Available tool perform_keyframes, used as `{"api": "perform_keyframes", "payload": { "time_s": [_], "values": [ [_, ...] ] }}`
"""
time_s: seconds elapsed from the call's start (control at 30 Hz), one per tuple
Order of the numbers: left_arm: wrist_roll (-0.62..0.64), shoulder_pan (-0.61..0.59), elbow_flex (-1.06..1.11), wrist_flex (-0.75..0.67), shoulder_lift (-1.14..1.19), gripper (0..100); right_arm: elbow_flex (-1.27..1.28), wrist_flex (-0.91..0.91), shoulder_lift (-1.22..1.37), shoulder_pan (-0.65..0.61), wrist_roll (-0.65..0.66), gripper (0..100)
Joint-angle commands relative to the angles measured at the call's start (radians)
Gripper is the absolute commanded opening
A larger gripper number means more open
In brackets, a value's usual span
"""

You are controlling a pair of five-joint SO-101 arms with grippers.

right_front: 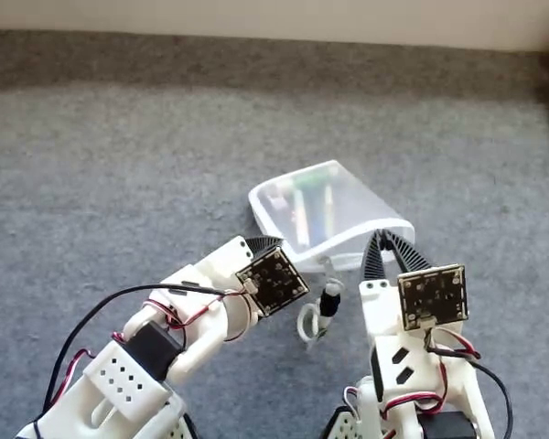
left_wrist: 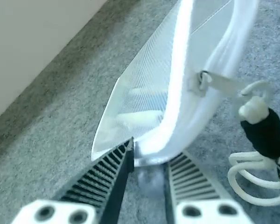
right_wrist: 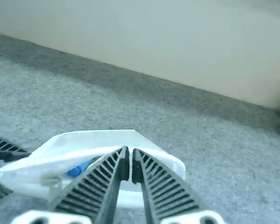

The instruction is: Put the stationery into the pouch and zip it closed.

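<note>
Fingers of your left gripper (left_wrist: 151, 156) were closing on one corner of the pouch (left_wrist: 140, 93). Those of your right gripper (right_wrist: 129, 161) pinched its opposite edge, apparently steadying it for zipping, with the stationery (right_front: 311, 206) inside.

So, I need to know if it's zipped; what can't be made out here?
Zip line of the pouch: high view, too small, its ends under the left gripper and right gripper.
Stationery: blurred through the pouch wall; kind and count unclear.
Pull cord: left wrist view, cut off by the frame edge.
</note>
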Motion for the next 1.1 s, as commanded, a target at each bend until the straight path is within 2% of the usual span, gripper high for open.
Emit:
{"api": "perform_keyframes", "payload": {
  "time_s": [0.0,0.13,0.2,0.33,0.47,0.6,0.67,0.87,1.07],
  "values": [
    [0.011,-0.022,-0.044,0.006,-0.016,6,-0.05,0.051,-0.004,-0.091,-0.006,1.0],
    [0.012,-0.022,-0.044,0.005,-0.016,0,-0.05,0.113,-0.004,-0.16,-0.008,8.0],
    [0.015,-0.024,-0.056,0.005,-0.016,1,-0.05,0.147,-0.004,-0.186,-0.014,10.4],
    [0.078,-0.07,-0.079,0.005,-0.008,1,-0.053,0.168,-0.002,-0.278,-0.143,11.0],
    [0.146,-0.136,-0.107,0.005,-0.008,1,-0.048,0.168,0.005,-0.398,-0.196,13.7],
    [0.155,-0.148,-0.107,0.005,-0.008,1,-0.044,0.165,0.007,-0.432,-0.256,22.8],
    [0.155,-0.147,-0.107,0.005,-0.008,1,-0.039,0.156,0.008,-0.433,-0.262,24.3],
    [0.155,-0.147,-0.107,0.005,-0.008,1,0.03,0.07,-0.001,-0.556,-0.262,24.2],
    [0.155,-0.147,-0.105,0.008,-0.015,1,0.179,-0.131,-0.002,-0.519,-0.261,24.2]
  ]
}}
